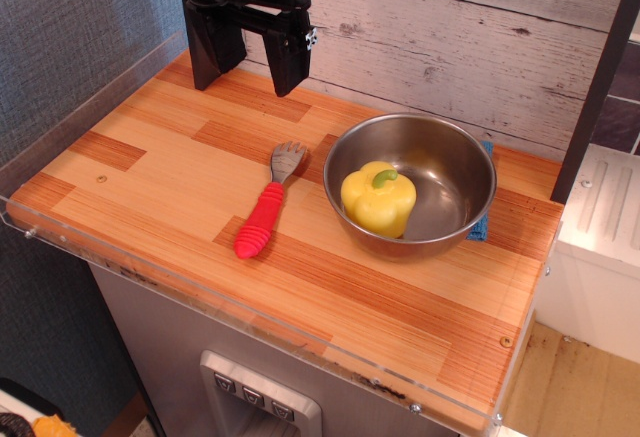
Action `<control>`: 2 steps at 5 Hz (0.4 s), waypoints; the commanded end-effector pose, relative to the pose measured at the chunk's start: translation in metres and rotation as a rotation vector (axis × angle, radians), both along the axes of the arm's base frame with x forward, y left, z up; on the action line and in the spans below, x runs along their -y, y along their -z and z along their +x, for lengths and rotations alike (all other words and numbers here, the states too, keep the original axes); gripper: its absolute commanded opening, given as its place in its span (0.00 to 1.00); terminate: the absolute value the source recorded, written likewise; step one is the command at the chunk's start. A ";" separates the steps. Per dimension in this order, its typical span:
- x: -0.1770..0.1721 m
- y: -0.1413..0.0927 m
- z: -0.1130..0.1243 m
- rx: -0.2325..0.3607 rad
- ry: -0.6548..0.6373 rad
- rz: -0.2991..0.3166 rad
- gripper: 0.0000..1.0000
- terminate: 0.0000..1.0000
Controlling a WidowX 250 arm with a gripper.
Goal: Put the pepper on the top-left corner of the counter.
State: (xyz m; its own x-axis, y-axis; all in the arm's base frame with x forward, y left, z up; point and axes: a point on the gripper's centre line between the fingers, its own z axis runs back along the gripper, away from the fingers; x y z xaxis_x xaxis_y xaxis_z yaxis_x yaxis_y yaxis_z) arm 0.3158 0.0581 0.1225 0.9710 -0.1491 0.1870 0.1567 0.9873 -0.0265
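my gripper [245, 69] hanging spread, empty — over back-left of counter [150, 172] | pepper [378, 198] sitting in steel bowl [455, 172]

Below the black fingers [215, 52], counter [180, 147] striped light and reddish-brown; right, yellow pepper [378, 199], green stem, silver bowl [460, 172], red-handled spork [268, 207], blue cloth [481, 225].

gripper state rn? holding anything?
Gripper: open, empty, over the counter's back-left corner. Pepper sits in the steel bowl.
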 end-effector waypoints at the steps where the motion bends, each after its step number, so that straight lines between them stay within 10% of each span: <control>1: 0.000 0.000 0.000 0.000 0.000 0.000 1.00 0.00; 2: 0.024 -0.001 -0.001 0.041 0.065 -0.009 1.00 0.00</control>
